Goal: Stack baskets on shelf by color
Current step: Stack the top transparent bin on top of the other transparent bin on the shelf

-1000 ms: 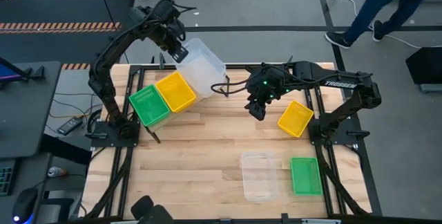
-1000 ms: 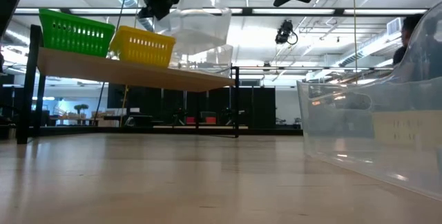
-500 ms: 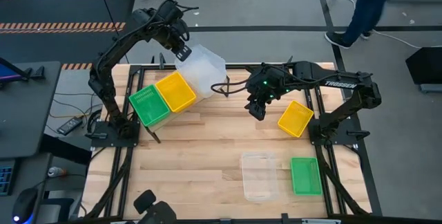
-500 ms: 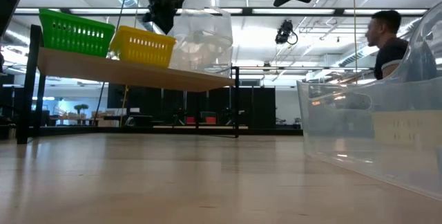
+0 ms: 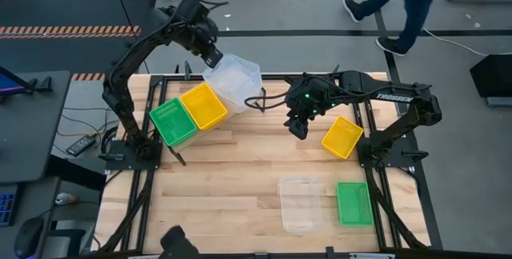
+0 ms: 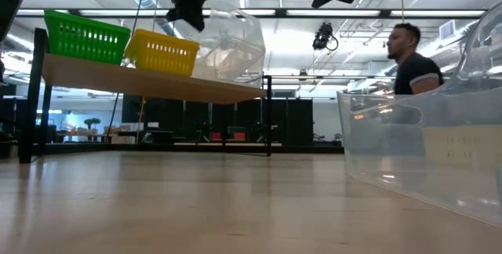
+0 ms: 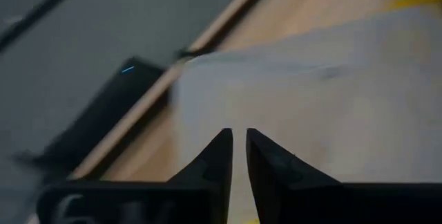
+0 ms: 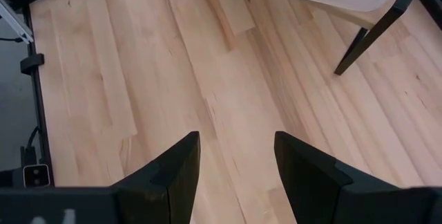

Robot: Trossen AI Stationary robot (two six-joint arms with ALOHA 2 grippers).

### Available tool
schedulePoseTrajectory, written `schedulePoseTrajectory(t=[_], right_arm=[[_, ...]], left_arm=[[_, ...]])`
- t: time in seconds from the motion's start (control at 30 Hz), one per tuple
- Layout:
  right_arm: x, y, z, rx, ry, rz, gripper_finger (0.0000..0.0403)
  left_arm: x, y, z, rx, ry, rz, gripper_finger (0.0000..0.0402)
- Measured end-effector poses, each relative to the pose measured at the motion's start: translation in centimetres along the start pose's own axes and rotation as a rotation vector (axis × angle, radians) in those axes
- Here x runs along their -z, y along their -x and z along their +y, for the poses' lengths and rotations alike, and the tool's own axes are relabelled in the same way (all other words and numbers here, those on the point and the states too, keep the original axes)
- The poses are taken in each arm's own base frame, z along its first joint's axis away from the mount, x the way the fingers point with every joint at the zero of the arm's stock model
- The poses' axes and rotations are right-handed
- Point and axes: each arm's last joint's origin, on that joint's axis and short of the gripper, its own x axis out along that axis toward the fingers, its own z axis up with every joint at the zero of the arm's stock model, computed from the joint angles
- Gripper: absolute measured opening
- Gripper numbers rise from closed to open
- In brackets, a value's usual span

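While the left pincer [image 5: 210, 53] sits at the far edge of the clear basket [image 5: 234, 85] on the shelf [image 6: 149, 84], its fingers [image 7: 219, 156] stand only a narrow slit apart in its wrist view, and whether they grip the rim cannot be told. Main risk: the clear basket sits at the shelf's end, beside the yellow basket [image 5: 203, 105] and green basket [image 5: 174, 121], and looks tilted in the low view; if the fingers snag the rim on retreat, it likely drags off the slanted board. Second risk: a half-seated basket may slide downslope by itself. The right pincer [image 5: 297, 129] hangs half open and empty over the table [image 5: 232, 179], near the loose yellow basket [image 5: 342, 137]. Another clear basket [image 5: 299, 203] and green basket [image 5: 354, 203] wait on the table's near side. A person [image 5: 404, 3] walks past behind; no contact risk apparent.
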Motion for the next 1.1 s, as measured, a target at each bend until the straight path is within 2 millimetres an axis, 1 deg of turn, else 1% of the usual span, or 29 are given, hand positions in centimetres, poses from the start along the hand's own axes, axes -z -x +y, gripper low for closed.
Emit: schedulePoseTrajectory(t=[0.13, 0.23, 0.4, 0.57, 0.7, 0.8, 0.9, 0.97, 1.1], right_arm=[[0.4, 0.1, -0.1, 0.01, 0.018, 0.031, 0.0193], [0.8, 0.8, -0.5, 0.023, 0.013, 0.056, 0.0193], [1.3, 2.9, -1.7, 0.04, -0.096, 0.022, 0.0193], [2.2, 5.7, -2.8, 0.073, -0.187, -0.05, 0.0193], [3.1, 7.8, -3.4, 0.096, -0.23, -0.103, 0.0193], [3.6, 8.9, -3.6, 0.09, -0.237, -0.134, 0.0193], [3.9, 9.6, -3.7, 0.093, -0.239, -0.159, 0.0193], [4.1, 10.0, -3.7, 0.1, -0.233, -0.171, 0.0198], [4.4, 10.5, -3.8, 0.098, -0.216, -0.18, 0.0219]], left_arm=[[-0.7, 2.3, -1.9, 0.201, 0.021, -0.082, 0.0067], [-0.8, 3.2, -4.2, 0.268, -0.035, -0.112, 0.0084], [-0.4, 3.4, -8.0, 0.335, -0.051, -0.091, 0.0127], [0.2, 3.4, -10.7, 0.315, -0.059, -0.064, 0.0175], [0.6, 3.4, -11.9, 0.312, -0.052, -0.05, 0.0203], [1.0, 3.3, -12.5, 0.289, -0.065, -0.026, 0.0218], [1.2, 3.2, -12.9, 0.238, -0.049, -0.024, 0.0228], [1.3, 3.3, -13.3, 0.233, -0.032, -0.025, 0.0234], [1.6, 3.4, -14.1, 0.247, -0.007, -0.014, 0.0243]])
